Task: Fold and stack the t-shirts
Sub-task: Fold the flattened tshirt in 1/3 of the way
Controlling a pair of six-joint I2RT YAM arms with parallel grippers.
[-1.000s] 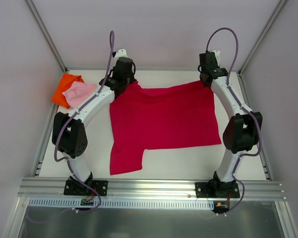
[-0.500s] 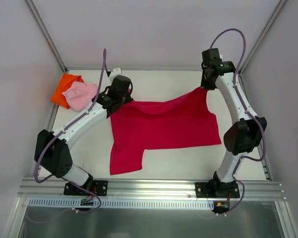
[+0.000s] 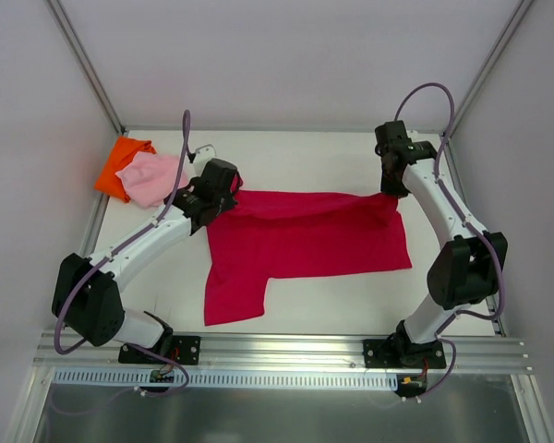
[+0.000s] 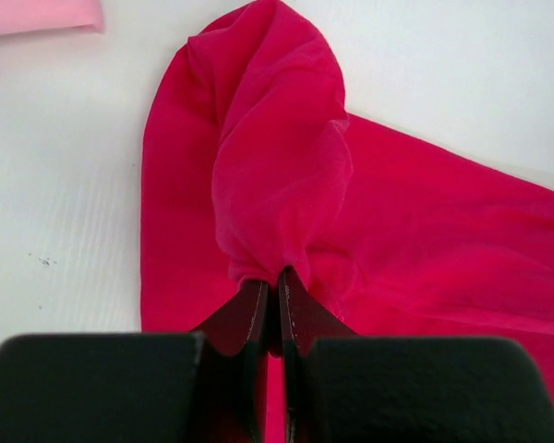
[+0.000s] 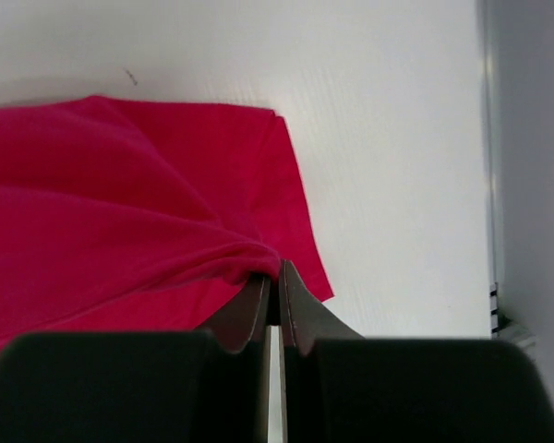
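The large crimson t-shirt (image 3: 305,242) lies spread on the white table, its far edge lifted and drawn toward the front. My left gripper (image 3: 229,196) is shut on the shirt's far left corner; the cloth (image 4: 277,175) bunches out from between the closed tips (image 4: 277,277). My right gripper (image 3: 388,192) is shut on the far right corner, with a fold of the crimson shirt (image 5: 120,221) pinched at its tips (image 5: 275,269). A light pink t-shirt (image 3: 150,176) lies folded on the bright orange t-shirt (image 3: 122,159) at the far left corner.
The white table (image 3: 351,300) is boxed in by grey walls and metal posts. An aluminium rail (image 3: 286,349) carrying both arm bases runs along the front. One sleeve of the crimson shirt (image 3: 231,297) reaches toward the front left.
Both grippers have pulled the crimson shirt's far edge toward the front, holding it up above the table. The pink and orange shirts have not moved.
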